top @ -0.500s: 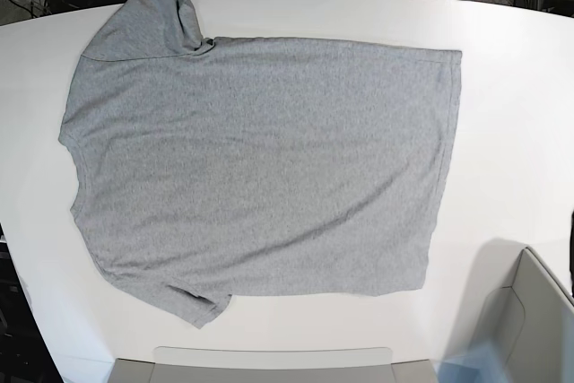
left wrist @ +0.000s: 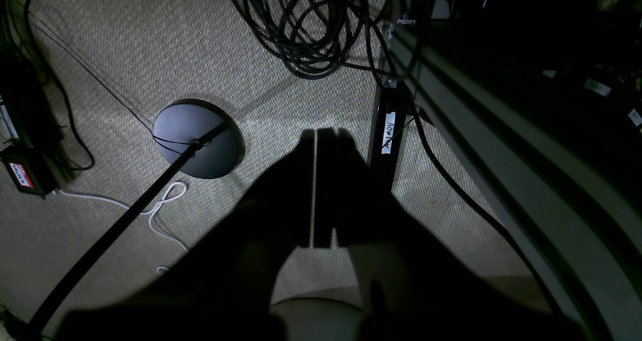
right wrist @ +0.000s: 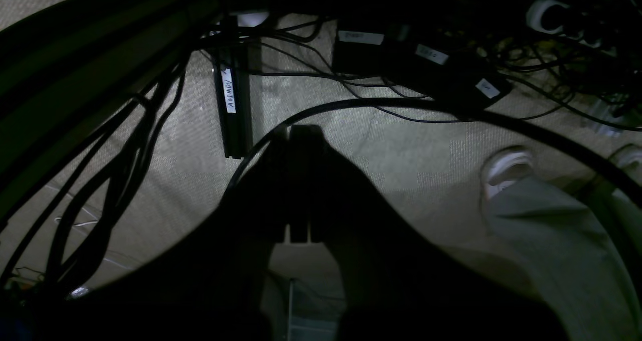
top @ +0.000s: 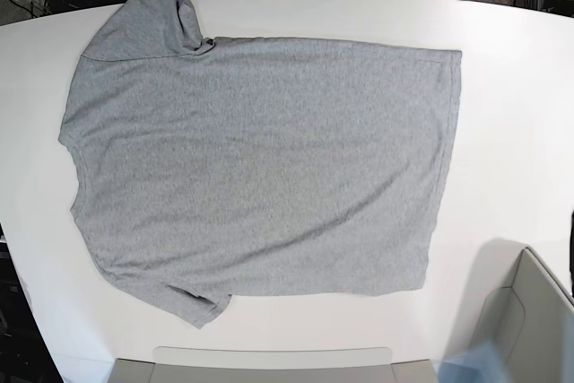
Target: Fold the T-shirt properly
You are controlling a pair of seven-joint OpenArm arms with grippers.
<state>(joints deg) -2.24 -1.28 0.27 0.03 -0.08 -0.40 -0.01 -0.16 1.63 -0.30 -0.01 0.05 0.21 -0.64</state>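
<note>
Grey cotton, the T-shirt (top: 260, 168) lies flat, plain side up on the white counter (top: 511, 114), soft and limp, best pinched at hem corners or shoulders, while the left claw (left wrist: 316, 190) and right claw (right wrist: 299, 180) hang closed, empty, over the floor.

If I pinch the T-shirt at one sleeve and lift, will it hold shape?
Probably not: the T-shirt lies flat and thin on the table, so it should drape. Its far sleeve is already bunched, so a push would likely wrinkle it.
</note>
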